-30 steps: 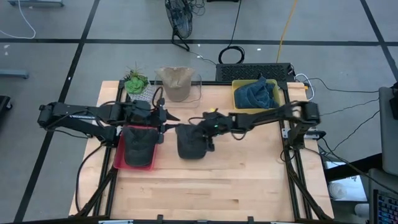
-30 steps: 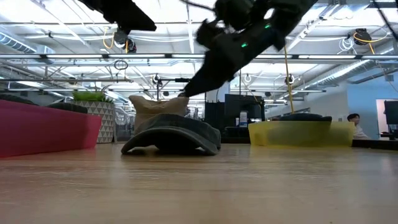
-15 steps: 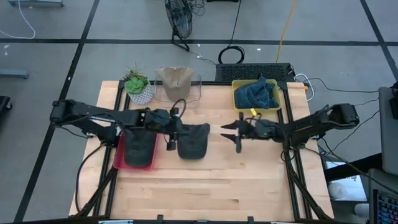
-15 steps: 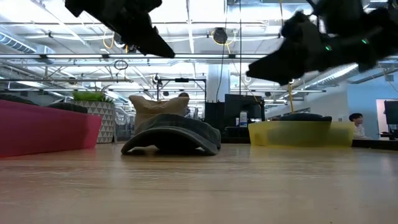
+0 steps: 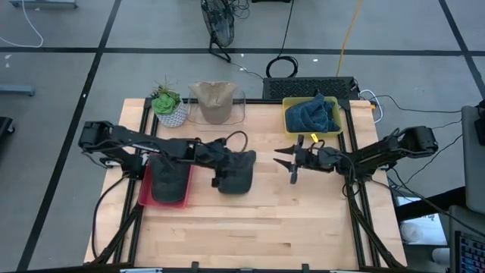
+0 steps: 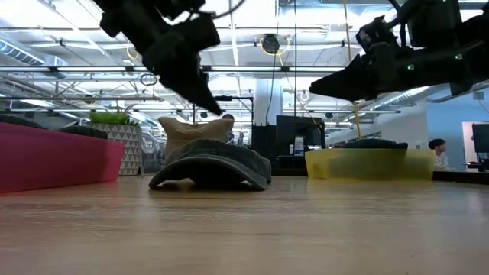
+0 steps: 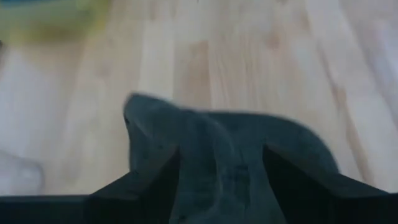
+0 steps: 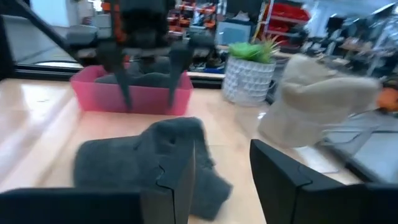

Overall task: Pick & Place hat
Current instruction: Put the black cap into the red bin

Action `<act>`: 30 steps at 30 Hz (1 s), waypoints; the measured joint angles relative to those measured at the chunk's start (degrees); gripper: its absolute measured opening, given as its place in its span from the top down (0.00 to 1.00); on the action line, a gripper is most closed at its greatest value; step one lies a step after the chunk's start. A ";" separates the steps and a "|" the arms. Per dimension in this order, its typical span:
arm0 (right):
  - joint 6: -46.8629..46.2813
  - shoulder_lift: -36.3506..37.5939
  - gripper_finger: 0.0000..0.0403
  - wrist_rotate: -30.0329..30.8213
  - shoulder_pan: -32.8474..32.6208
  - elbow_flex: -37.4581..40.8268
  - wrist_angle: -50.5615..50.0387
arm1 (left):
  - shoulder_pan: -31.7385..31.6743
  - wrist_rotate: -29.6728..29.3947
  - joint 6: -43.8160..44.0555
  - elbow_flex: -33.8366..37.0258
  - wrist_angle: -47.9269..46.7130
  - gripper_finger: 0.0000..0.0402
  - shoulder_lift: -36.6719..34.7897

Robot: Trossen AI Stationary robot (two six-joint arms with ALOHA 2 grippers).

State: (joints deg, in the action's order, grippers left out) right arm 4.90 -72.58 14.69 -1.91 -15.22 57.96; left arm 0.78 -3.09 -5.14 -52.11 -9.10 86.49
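On the bench (image 5: 265,227), just right of the red bin (image 5: 144,199), the dark hat (image 5: 236,171) lies flat. Over its left edge the left hand (image 5: 216,161) has just opened its fingers partway and holds nothing, ready to grasp. Meanwhile the right hand (image 5: 292,161) has drawn back to the right, well clear, open and empty, so the left arm appears to be taking over the pickup.

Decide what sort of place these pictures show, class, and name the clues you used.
Probably a robotics lab or workshop in an industrial hall: a wooden table on a metal frame, cables trailing across the grey floor, and exposed ceiling trusses with strip lights behind.
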 joint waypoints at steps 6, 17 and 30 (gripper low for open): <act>3.43 0.00 0.68 1.97 1.45 0.00 1.41 | 0.12 -0.03 2.54 -1.12 -2.42 0.47 3.87; 3.53 -0.04 0.68 1.75 3.78 -0.02 0.33 | 0.09 1.78 5.73 -1.15 -2.81 0.63 4.36; 1.44 -0.02 0.68 1.67 3.71 -0.02 -1.48 | 0.14 -1.57 3.21 -1.15 -2.37 0.68 9.56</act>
State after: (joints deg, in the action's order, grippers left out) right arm 6.34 -72.60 16.36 1.80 -15.25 56.48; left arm 0.93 -4.66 -1.93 -53.25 -11.46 96.05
